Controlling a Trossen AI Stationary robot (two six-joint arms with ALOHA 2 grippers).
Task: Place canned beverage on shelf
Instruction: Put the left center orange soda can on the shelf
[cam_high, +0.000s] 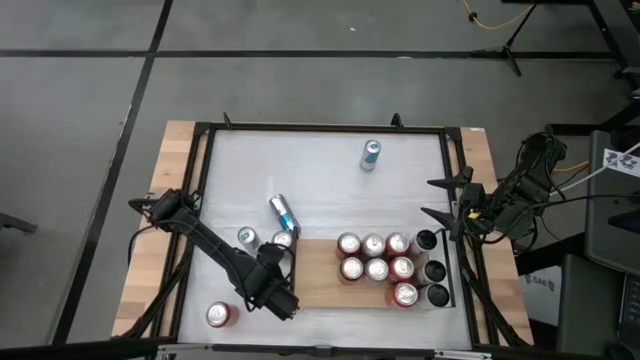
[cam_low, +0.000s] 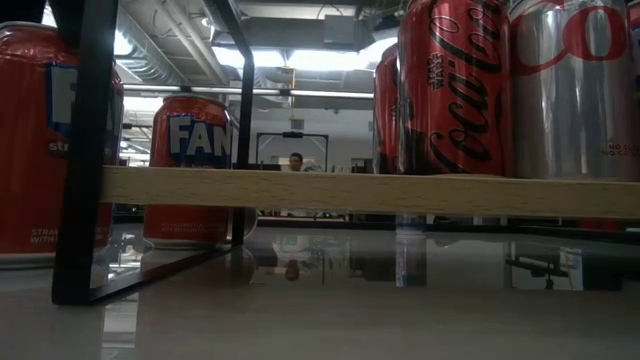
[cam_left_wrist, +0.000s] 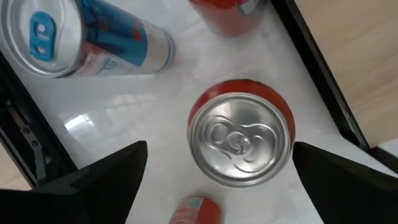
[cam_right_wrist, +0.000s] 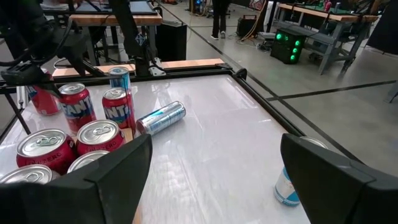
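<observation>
Red can (cam_left_wrist: 241, 140) stands upright between spread left gripper (cam_left_wrist: 217, 171) fingers — ungrasped.

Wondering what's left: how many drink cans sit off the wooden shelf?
6: upright blue can far side, blue can lying mid-table, slim can and red can by the shelf's end, silver-topped can between the left jaws, red can front-left.
</observation>
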